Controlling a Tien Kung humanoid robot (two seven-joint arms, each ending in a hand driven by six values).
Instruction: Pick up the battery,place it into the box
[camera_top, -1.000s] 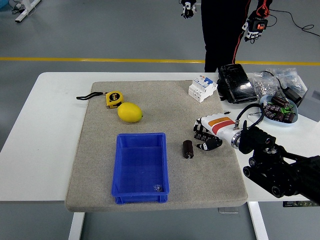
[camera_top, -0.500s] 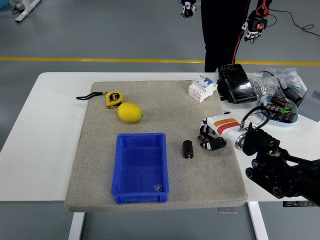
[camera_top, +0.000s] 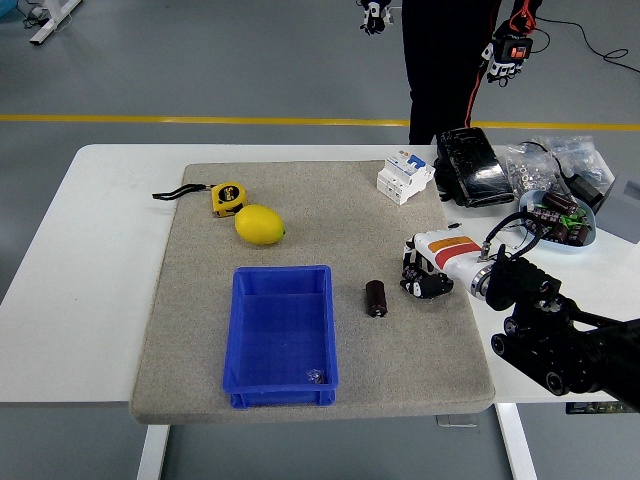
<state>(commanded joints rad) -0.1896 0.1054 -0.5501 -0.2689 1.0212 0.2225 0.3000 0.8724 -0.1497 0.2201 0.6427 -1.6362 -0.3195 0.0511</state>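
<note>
A dark battery (camera_top: 376, 298), a blue box (camera_top: 281, 335), a yellow lemon (camera_top: 260, 224), all on a beige mat (camera_top: 200, 300).

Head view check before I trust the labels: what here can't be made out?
- Right hand: fingers curl under it, so the grip state is unclear.
- Blue box: a small object at its near corner, too small to identify.
- Bowl contents: too small.
- Person: cut off by the top edge.
- Left hand: out of view.
</note>
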